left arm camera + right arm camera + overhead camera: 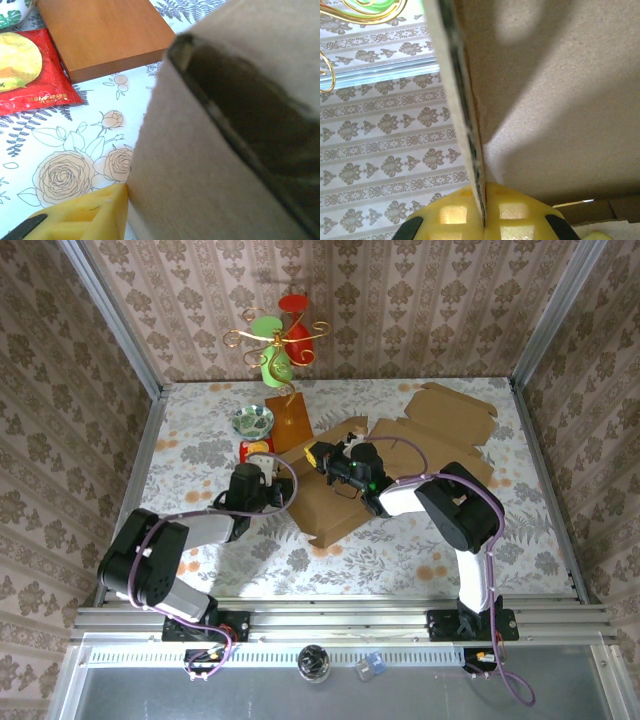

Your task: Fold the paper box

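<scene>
- Top external, quick count w/ us: two arms, one paper box (pixel 425 425), one bowl (pixel 254 421), one red packet (pixel 255 449), one wooden block (pixel 290 415), one gold wire stand (pixel 280 335).
- Agreed. Stand carries red and green cups, too tangled for us to count.
- Where's the box?
- Centre-right of the table (pixel 200 540). It's cardboard, mostly opened out flat, w/ the near-left panel raised by the arms.
- Claws?
- Right gripper (pixel 322 456) is at the box's left part. On the right wrist cam we see its yellow fingers pressed together on a cardboard panel edge. Left gripper (pixel 270 468) sits just left of the box. The left wrist cam gives us one yellow finger beside the cardboard and the other is hidden, so we can't tell if it's apart or clamped.
- Containers?
- Only the bowl, back-left near the block, packet just in front. Its inside is too small for us to read.
- Surface, room?
- Floral cloth, alu frame (pixel 150 440), patterned wallpaper (pixel 60 390) on three sides.
</scene>
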